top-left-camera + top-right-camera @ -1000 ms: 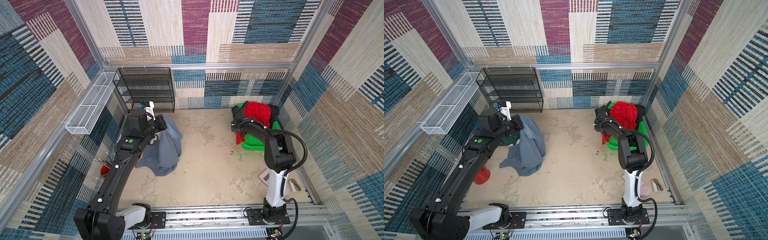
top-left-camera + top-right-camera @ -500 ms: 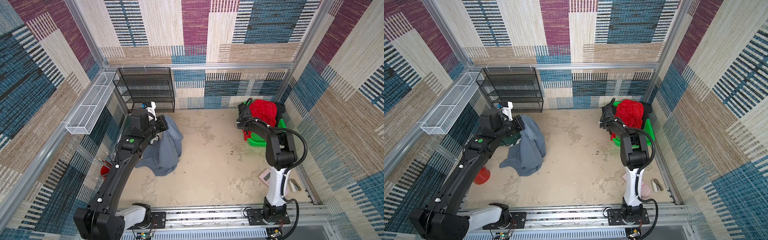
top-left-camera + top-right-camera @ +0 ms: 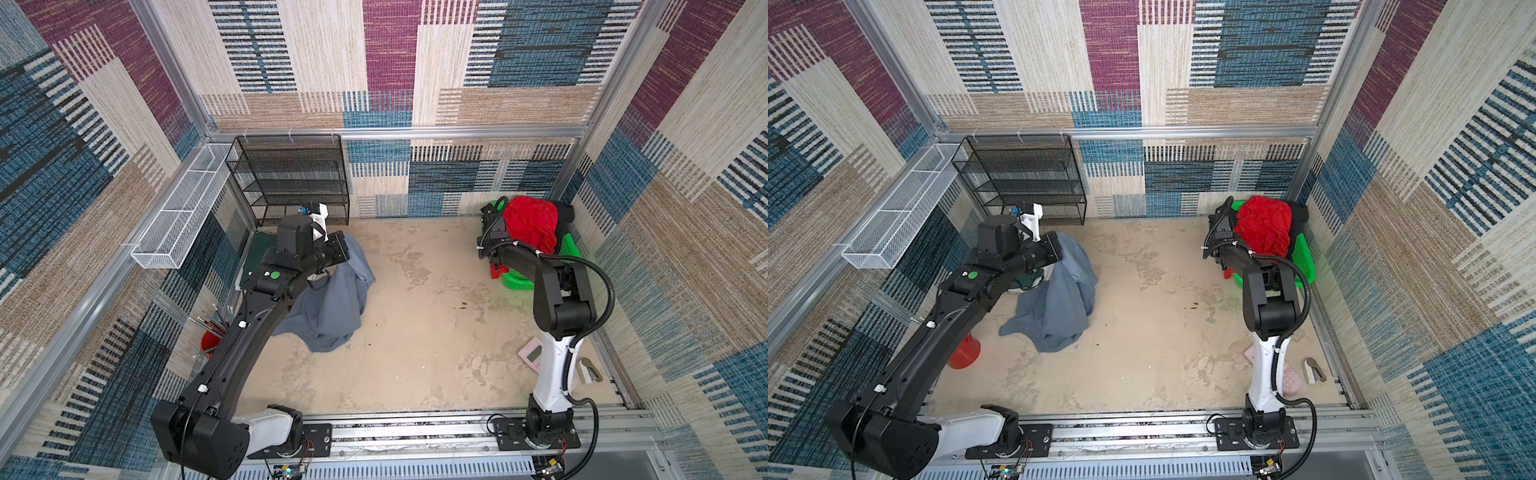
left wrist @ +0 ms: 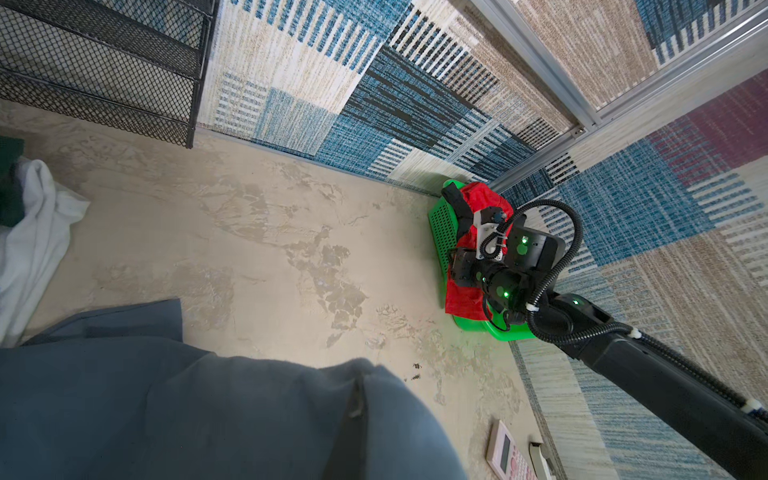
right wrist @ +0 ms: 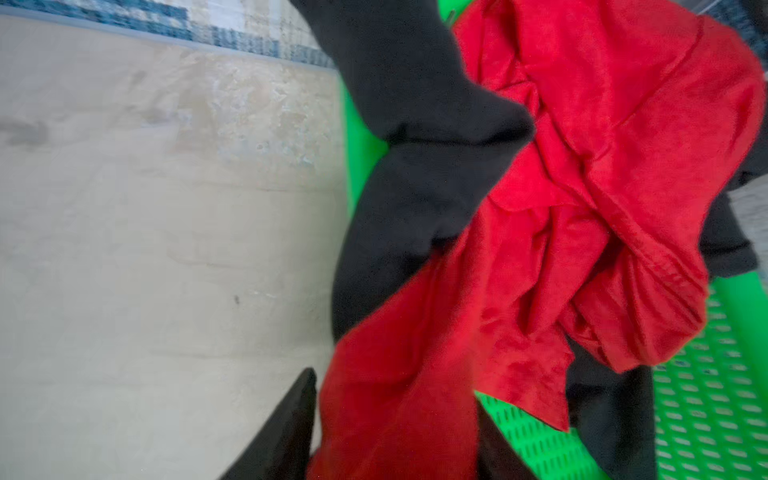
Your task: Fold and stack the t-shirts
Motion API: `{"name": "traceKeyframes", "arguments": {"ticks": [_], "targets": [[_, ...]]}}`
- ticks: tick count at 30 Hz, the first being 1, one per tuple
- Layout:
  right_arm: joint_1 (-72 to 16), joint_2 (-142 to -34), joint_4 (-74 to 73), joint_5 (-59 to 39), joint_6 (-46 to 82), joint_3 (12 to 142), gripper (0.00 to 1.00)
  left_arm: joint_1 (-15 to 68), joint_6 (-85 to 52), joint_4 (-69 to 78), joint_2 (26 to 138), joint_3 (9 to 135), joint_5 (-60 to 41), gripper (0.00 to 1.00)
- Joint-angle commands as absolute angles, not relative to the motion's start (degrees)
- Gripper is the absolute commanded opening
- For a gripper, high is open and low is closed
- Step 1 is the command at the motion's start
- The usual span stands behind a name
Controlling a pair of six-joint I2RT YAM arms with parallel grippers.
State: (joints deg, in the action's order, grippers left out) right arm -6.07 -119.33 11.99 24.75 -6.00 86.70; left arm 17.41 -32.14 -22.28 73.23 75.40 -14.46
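**Grey shirt hangs from the left jaws; right jaws spread over the basket pile**

In both top views the left jaws are clamped on the top of the grey t-shirt (image 3: 328,307), left of centre. The cloth falls from them in one long drape, with its lower end crumpled on the tabletop (image 3: 415,340). Behind the left arm (image 3: 249,320) lies a dark green t-shirt (image 3: 258,249). At upper right the right arm (image 3: 557,291) reaches to the green basket (image 3: 568,249), where the red t-shirt (image 3: 530,224) is heaped over a black t-shirt (image 3: 566,211).

In the left wrist view grey cloth fills the lower left and a white t-shirt (image 4: 33,232) sits at the left edge. The basket is well apart, right of centre.

In the right wrist view the right jaws stand wide. Their two dark fingers (image 5: 286,436) are at the bottom edge, and a tail of red cloth lies between them, apparently unpinched. From there the red runs toward the upper right of the frame.

The grey shirt's long axis runs straight down from the left jaws. Spreading it flat probably needs a second hold, and the right arm is across the tabletop from it, nearer the red shirt.
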Motion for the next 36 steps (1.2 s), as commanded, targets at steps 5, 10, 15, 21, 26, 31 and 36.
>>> {"name": "traceKeyframes", "arguments": {"ticks": [5,10,15,21,26,31,36], "targets": [[-5.98,-108.69,10.99,15.34,3.34,77.03,0.99,19.73,-29.05,-23.03,75.64,79.03,-12.83,0.00],[-6.06,-97.24,7.87,7.87,9.65,66.90,0.99,20.69,-29.36,-22.69,78.44,81.48,-15.25,0.00],[-6.24,-85.42,3.70,-4.33,14.13,57.32,0.99,23.47,-28.34,-22.47,82.21,86.67,-15.63,0.00],[-6.25,-77.24,1.09,-11.41,17.91,48.39,0.99,28.30,-24.09,-28.54,91.13,103.53,-16.27,0.00],[-6.30,-74.09,1.44,-12.37,18.93,44.43,0.99,30.06,-20.30,-36.78,100.55,123.06,-16.61,0.00],[-7.13,-72.80,0.92,-16.86,21.52,41.79,0.99,29.76,-13.89,-51.07,113.05,153.44,-9.41,0.00],[-12.94,-73.96,0.62,-15.86,22.87,41.57,0.98,27.66,-12.96,-49.50,112.11,155.42,-5.24,0.00]]}}
